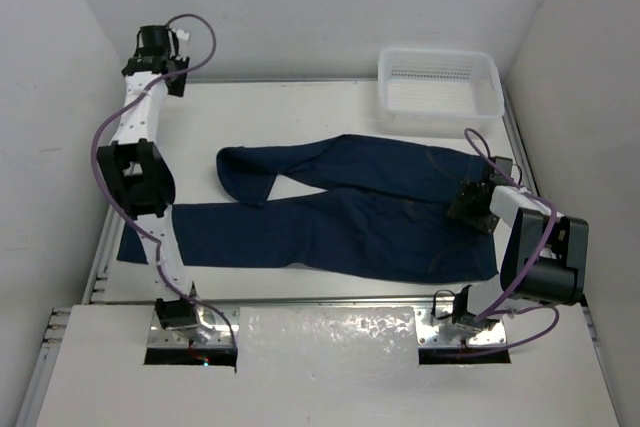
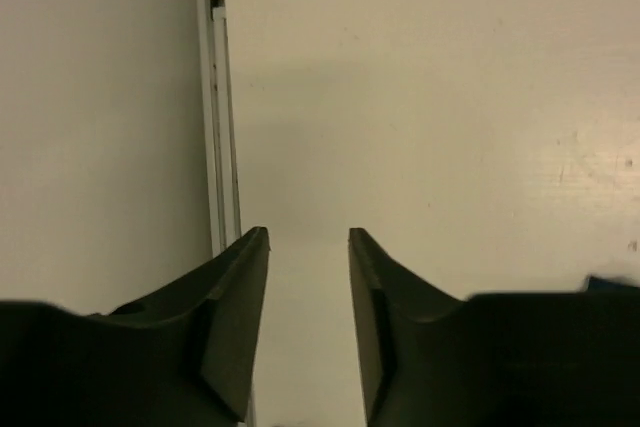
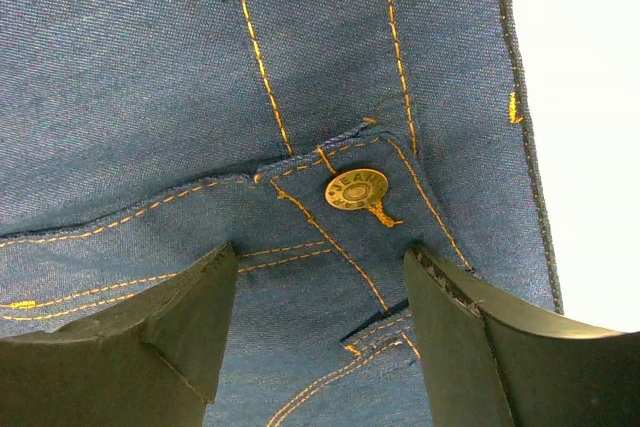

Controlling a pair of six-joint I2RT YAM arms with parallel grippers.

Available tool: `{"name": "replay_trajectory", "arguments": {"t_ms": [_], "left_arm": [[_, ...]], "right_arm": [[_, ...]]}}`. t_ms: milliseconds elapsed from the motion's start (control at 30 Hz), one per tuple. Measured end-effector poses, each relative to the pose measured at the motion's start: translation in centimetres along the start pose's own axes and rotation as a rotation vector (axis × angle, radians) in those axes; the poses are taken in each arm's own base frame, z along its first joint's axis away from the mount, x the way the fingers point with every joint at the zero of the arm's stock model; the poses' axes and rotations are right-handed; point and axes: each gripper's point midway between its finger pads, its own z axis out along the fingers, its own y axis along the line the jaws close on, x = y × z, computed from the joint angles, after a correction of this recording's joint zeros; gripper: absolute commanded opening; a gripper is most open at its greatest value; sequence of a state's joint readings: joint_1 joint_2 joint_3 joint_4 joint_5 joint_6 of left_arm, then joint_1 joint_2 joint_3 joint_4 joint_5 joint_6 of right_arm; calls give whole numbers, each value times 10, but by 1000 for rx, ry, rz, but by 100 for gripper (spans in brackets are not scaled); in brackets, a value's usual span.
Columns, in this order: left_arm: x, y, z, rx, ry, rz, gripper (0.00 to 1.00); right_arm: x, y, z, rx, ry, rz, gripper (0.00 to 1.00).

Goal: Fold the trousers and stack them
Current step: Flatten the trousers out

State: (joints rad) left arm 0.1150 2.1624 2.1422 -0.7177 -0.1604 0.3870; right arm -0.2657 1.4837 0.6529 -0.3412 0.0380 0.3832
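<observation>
The dark navy trousers (image 1: 340,212) lie spread flat on the white table, waist at the right, one leg reaching the left edge, the other bent back at its end. My right gripper (image 1: 470,205) is open and low over the waistband, its fingers straddling the fly just below the tan button (image 3: 357,189); the denim (image 3: 150,77) with orange stitching fills the right wrist view. My left gripper (image 1: 158,44) is open and empty, raised at the far left corner, away from the trousers; in the left wrist view its gripper (image 2: 308,239) shows mostly bare table.
A white mesh basket (image 1: 440,85) stands at the far right corner. A metal rail (image 2: 222,97) runs along the table's left edge by the wall. Walls close in on the left, the right and the far side.
</observation>
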Motion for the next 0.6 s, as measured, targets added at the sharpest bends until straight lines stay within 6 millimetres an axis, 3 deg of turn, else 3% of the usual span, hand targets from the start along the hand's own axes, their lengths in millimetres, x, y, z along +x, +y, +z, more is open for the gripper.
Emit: {"name": "replay_trajectory", "arguments": {"t_ms": [33,100,167,300,367,433,600], "left_arm": [[8,4,-2,13,18,1,29],[29,-6,-13,66,46,48,27],[62,-47,-43,169,83,183,31],[104,-133,-101,368,110,419,38],[126,-159,-117,441,150,468,43],[141,-156,-115,466,193,419,52],[153,-129,-103,463,224,139,58]], "right_arm": [[0,0,0,-1,0,0,67],[0,1,0,-4,0,0,67],[0,1,0,-6,0,0,67],[0,2,-1,-11,0,0,67],[0,2,-1,-12,1,-3,67],[0,2,-1,-12,1,-4,67],[0,2,-1,-13,2,-7,68]]}}
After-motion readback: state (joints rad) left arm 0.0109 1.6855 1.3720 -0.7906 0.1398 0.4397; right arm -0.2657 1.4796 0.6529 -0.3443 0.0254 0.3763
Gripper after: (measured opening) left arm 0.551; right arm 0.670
